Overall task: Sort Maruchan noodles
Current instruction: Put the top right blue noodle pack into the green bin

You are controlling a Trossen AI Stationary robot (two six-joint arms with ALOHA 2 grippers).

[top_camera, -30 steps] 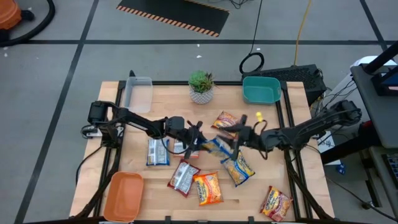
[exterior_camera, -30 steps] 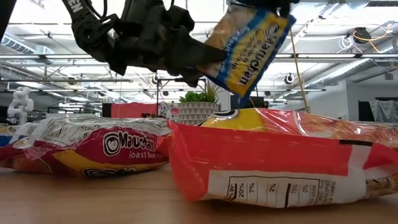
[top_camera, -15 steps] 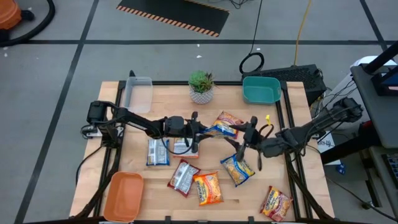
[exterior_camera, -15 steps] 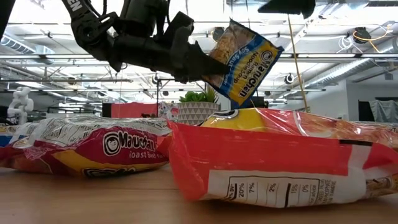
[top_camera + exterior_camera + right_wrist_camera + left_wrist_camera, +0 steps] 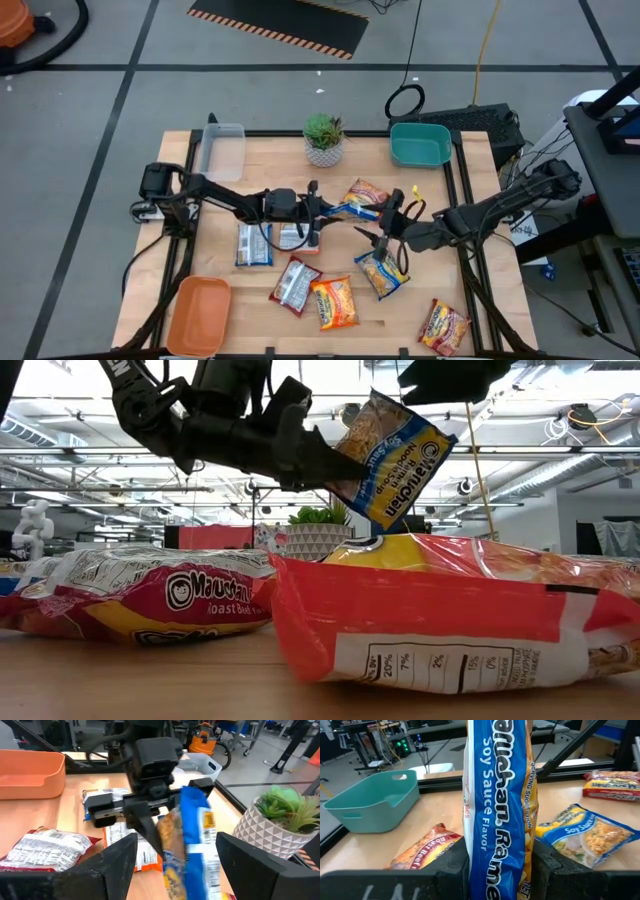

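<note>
**Blue packet held in the left claw above the counter**

The left claw (image 5: 322, 213) grips a blue soy sauce noodle packet (image 5: 499, 805) between its fingers, lifted clear of the counter (image 5: 480, 310) near its middle. The right claw (image 5: 383, 226) stands just beside it, spread wide and holding nothing, the packet (image 5: 192, 845) between its fingers without touching. Other packets (image 5: 334, 302) lie flat around them.
</note>
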